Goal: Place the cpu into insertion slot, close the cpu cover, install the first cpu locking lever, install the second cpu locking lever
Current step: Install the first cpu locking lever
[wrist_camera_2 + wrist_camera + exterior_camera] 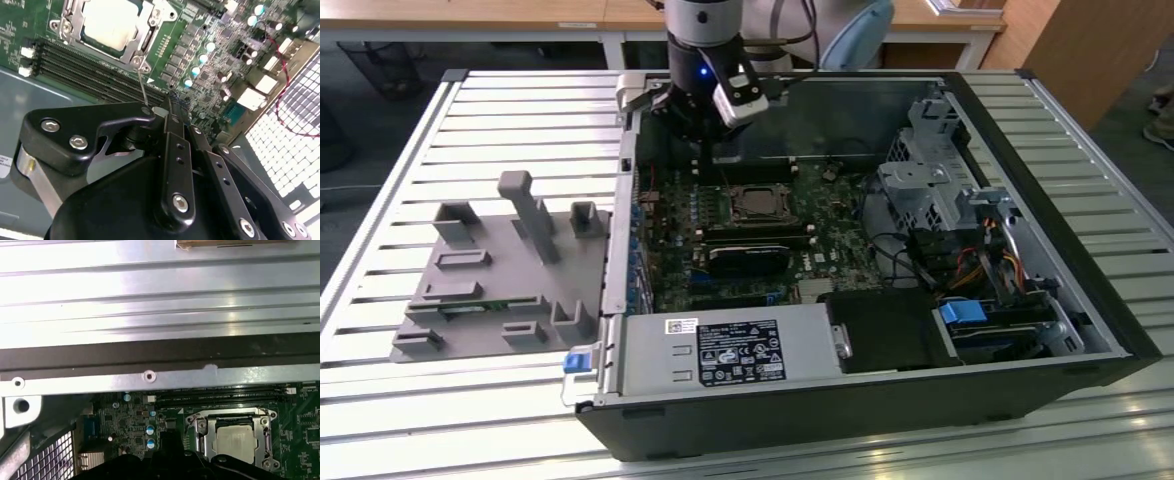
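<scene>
The cpu (754, 203) lies in the insertion slot on the green motherboard, its silver top showing in both wrist views (107, 22) (235, 440). The cpu cover (146, 37) (207, 439) is folded down flat around it. One thin wire locking lever (142, 85) stands raised from the socket's corner, and its upper end meets the tips of my gripper (162, 107). The black fingers look pressed together, with the lever's end at their side. In the exterior view my gripper (707, 158) hangs just behind the socket, near the case's back wall.
Long black memory slots (90, 75) run beside the socket. The case's metal wall (150, 305) rises close behind my gripper. A drive cage (934, 190) and cables fill the exterior view's right, a power supply (720, 350) sits in front, and a grey fixture (494, 270) lies outside the case.
</scene>
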